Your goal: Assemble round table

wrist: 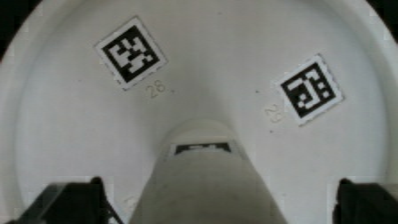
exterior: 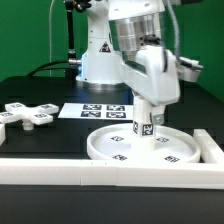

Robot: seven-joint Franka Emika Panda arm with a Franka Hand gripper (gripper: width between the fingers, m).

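The large rimmed disc [exterior: 108, 150] of the round table lies flat on the dark table [exterior: 50, 140], close behind the long white front rail [exterior: 90, 172] and just beside a second rail [exterior: 212, 148] on the exterior view's right. The short cylindrical post [exterior: 146, 128] stands upright near the middle of the disc, a black-and-white square marker on its side facing the camera, and its lower end appears to meet the disc's surface. The arm reaches straight down over it, with the gripper [exterior: 148, 108] around the post's upper part. In the wrist view the post [wrist: 205, 165] rises toward the camera from the disc [wrist: 214, 60], which shows two square markers on its face, and the gripper [wrist: 214, 205] straddles it, with the dark fingers [wrist: 80, 200] standing on either side of it. Their pads sit slightly clear of the post, as the gripper is opening. The cross-shaped piece [exterior: 25, 115] stands on its short stem on the table well apart from the disc, on the exterior view's left, its markers face up. The marker board [exterior: 105, 110] lies behind the disc, between it and the robot's base
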